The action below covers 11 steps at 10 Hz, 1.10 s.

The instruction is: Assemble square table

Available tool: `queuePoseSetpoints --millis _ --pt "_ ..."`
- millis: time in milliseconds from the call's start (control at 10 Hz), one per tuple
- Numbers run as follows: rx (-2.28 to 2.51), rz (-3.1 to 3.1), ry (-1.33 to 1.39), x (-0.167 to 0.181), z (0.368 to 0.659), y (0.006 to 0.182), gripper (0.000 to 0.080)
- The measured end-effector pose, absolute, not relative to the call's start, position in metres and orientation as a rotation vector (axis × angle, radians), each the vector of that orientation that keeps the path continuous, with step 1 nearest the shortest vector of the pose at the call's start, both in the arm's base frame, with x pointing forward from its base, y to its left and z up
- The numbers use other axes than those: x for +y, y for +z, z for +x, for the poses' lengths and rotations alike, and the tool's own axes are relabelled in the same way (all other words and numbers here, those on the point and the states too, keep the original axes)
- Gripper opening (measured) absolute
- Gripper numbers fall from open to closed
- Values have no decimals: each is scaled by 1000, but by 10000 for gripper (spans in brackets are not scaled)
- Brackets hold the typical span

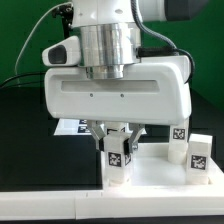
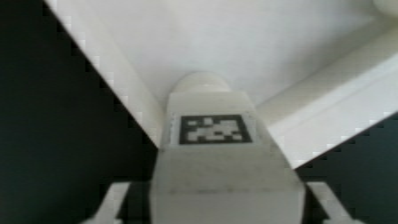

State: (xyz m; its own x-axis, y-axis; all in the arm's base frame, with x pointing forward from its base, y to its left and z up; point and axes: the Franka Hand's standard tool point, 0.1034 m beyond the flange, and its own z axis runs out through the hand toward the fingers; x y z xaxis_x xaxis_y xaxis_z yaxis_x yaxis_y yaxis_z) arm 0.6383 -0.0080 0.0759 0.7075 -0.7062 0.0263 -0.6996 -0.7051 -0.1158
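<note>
My gripper (image 1: 117,141) is shut on a white table leg (image 1: 118,158) with a black-and-white tag, holding it upright over the near corner of the white square slab (image 1: 158,172). In the wrist view the leg (image 2: 217,140) fills the middle between my two fingers (image 2: 121,200), its tip pointing at the slab's flat inside, by the corner. Whether the leg's end touches the corner socket is hidden. Two more tagged legs (image 1: 199,155) stand upright on the slab at the exterior view's right.
The marker board (image 1: 72,127) lies flat on the black table behind my gripper at the exterior view's left. A long white bar (image 1: 60,205) runs along the front edge. The arm's wide white body blocks the view of the table's back.
</note>
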Motion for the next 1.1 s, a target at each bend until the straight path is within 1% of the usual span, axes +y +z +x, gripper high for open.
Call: queuePoseSetpoints --millis 200,300,500,700,900,1000,1100 --pt "1772 -2464 -83 -8 636 75 284" --pt "1940 -2321 -50 -8 636 75 284" --pt "2132 -2131 -13 -9 635 76 284" --pt "2050 -2216 -19 -10 634 75 284" --pt "1612 -2562 -54 -11 633 74 593" --pt "1308 -2728 -81 -11 634 74 593" --pt "1118 -2813 -68 -8 631 72 632"
